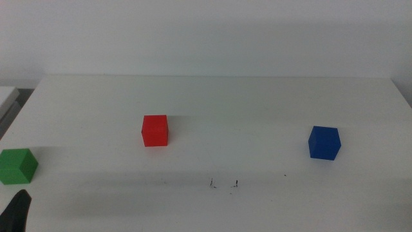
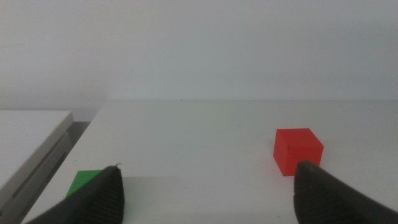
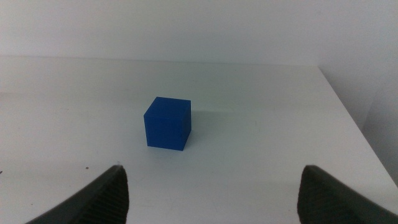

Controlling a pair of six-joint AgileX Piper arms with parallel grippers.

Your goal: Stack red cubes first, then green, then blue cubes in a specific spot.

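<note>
A: Left gripper (image 2: pixel 208 193) first. What's it doing?

B: Jaws wide apart, nothing btwn them. In the middle view only a dark tip shows, at the table's front left corner. Looks parked, w/ the red cube (image 2: pixel 297 151) ahead of it and off toward one jaw, prob. so it can reach in for the first pick.

A: Right gripper (image 3: pixel 211 193)?

B: Also spread open, empty. It's out of the middle view. Its wrist cam looks straight at the blue cube (image 3: pixel 167 123), which sits right of the table's centre. Blue goes last, so I'd guess that arm just waits.

A: Where are the cubes exactly?

B: Red cube sits left of centre, mid-depth on the table (image 1: pixel 212 103). Green cube (image 1: pixel 17 165) is right at the left edge, near the front, just beside the left gripper's tip. Blue's well apart from both.

A: And the target?

B: Two tiny black scribbles (image 1: pixel 223 184) near the front edge, about centre. Bare tabletop there, no cube on it yet, so nothing's stacked.

A: Anything in the way?

B: Not that I see. Path from red to the marks looks free. Only worry: green is so near the edge and the gripper that a sloppy swing could nudge it off.
</note>
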